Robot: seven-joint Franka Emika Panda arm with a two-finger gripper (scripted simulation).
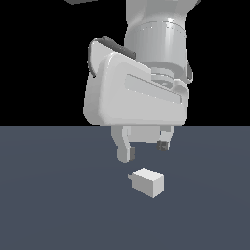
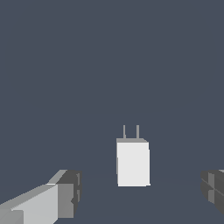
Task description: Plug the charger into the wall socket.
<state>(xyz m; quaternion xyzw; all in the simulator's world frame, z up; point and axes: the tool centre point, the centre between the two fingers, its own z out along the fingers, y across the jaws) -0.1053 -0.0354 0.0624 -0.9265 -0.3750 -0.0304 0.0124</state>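
Dark blue-grey floor (image 1: 49, 210) stretches under the arm. Its gripper (image 1: 145, 149) hangs spread wide and empty just above the charger (image 1: 147, 182), which lies between the fingers. Reaching is the step; next it likely must descend and close. No socket shows.

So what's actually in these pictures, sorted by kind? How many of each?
Off-white charger block with two thin prongs, lying on the floor: 1
Robot arm: 1
Pincer, open, hanging above the block without touching it: 1
Dark grey-blue floor: 1
Wall socket plates: 0 in view
Total: 4
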